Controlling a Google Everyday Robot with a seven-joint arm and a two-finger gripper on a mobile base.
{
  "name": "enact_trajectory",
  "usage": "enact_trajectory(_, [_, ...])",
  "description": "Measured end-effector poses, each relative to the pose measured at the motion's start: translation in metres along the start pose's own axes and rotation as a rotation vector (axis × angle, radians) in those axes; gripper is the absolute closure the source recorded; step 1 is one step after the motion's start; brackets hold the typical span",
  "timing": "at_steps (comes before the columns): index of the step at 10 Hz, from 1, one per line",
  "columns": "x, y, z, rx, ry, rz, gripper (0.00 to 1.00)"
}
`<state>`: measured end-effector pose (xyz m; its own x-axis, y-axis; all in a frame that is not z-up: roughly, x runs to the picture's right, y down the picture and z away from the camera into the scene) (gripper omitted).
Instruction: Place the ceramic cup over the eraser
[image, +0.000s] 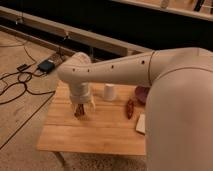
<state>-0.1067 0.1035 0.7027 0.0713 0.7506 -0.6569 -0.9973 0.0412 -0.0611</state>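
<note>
My fingers (83, 112) hang spread wide at the left part of the table (95, 135), tips down at the eraser (79, 113), which shows as a dark, orange-tinted bit right among them. I grip nothing that I can make out, and I cannot tell whether a tip touches it. The cup (110, 92) stands upright and apart at my 2 o'clock, not yet picked up.

The nearest risk is the eraser itself. If I swing away low toward the cup, a tip could drag or flick it, and the spot I must cover would then be somewhere else (possibly off the near edge).

Next is the cup. It tapers and looks smooth, so a squeeze placed too high may let it slip or tip over. A bowl (141, 94) sits at the cup's 3 o'clock and a reddish-brown piece (130, 108) at its 5 o'clock, so an overshoot could knock either one.

Last is the lowering. If the cup comes down off-centre, its rim lands on the eraser and the cup sits tilted.
</note>
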Motion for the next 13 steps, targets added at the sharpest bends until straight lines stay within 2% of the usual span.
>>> enact_trajectory(5, [-0.005,-0.004,0.003,-0.001,-0.001,0.001,0.35])
enact_trajectory(7, [-0.028,-0.019,0.011,-0.001,-0.022,0.004,0.35])
enact_trajectory(9, [-0.062,-0.042,0.019,0.007,-0.051,0.003,0.35])
enact_trajectory(13, [-0.123,-0.093,0.023,0.057,-0.086,0.033,0.35])
